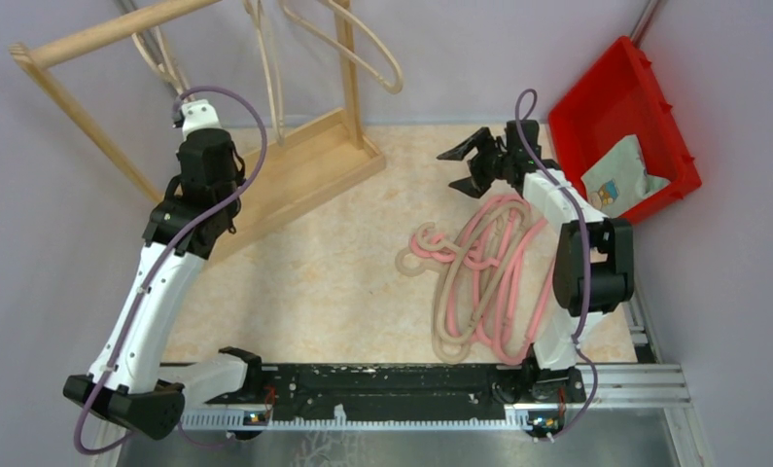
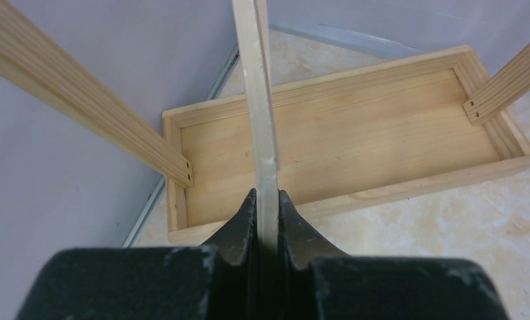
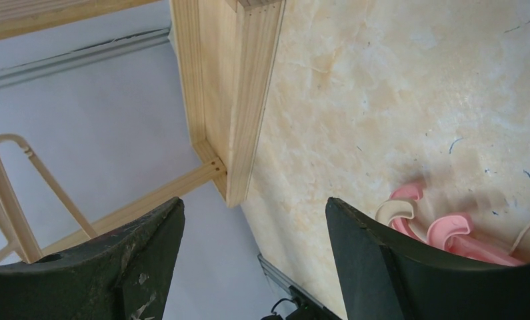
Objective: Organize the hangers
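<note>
A tangled pile of pink and beige hangers [image 1: 481,274] lies on the table right of centre. Several beige hangers [image 1: 268,68] hang on the wooden rack [image 1: 295,170] at the back left. My left gripper [image 1: 186,109] is between the rack's poles. In the left wrist view it [image 2: 267,200] is shut on the thin bar of a beige hanger [image 2: 261,127] above the rack's base tray [image 2: 395,127]. My right gripper [image 1: 468,161] is open and empty above the table just behind the pile. In its wrist view it [image 3: 255,213] has pink hooks [image 3: 449,230] and a beige hook [image 3: 395,212] to the right.
A red bin [image 1: 620,107] holding a printed bag [image 1: 620,175] leans at the back right. The rack's slanted poles [image 2: 82,100] flank the left gripper. The rack base corner [image 3: 239,100] lies ahead of the right gripper. Purple walls enclose the table.
</note>
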Motion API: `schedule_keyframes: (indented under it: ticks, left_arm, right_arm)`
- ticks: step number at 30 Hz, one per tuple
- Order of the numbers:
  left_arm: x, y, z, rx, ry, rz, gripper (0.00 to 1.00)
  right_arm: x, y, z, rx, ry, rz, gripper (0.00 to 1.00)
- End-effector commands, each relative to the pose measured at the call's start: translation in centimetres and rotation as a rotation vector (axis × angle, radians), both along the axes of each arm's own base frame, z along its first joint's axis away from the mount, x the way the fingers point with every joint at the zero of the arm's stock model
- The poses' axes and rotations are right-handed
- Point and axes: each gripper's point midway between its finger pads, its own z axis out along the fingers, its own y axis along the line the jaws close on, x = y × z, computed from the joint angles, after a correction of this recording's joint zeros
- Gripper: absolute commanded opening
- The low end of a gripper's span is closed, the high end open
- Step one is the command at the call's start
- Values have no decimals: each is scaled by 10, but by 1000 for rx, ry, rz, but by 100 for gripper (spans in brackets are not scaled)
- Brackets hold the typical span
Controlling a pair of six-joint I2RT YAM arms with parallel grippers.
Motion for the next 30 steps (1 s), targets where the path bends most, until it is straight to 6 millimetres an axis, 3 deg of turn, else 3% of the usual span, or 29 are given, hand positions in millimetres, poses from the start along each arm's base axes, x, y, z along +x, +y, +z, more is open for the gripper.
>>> schedule_keyframes:
  ticks: [1,7,11,21,26,30]
  left_arm:
    - [19,-10,37,33,-108,-43,0]
    - [38,-20,50,57,-140,-73,0]
    - [42,-33,36,26,-128,-105,0]
    - [26,-72,29,7,-113,-134,0]
    - [18,-79,22,-1,-96,-129,0]
    - [23,-78,43,25,-140,-118,0]
  right_arm:
    - [12,-1,17,3,-60,13,77]
    - [17,-5,16,2,-57,4,77]
    - [19,-8,12,4,-47,-1,77]
    - [18,-9,-2,10,-24,11,76]
    - [13,-9,-12,11,-3,20,76]
    - [14,-8,-15,13,0,30,76]
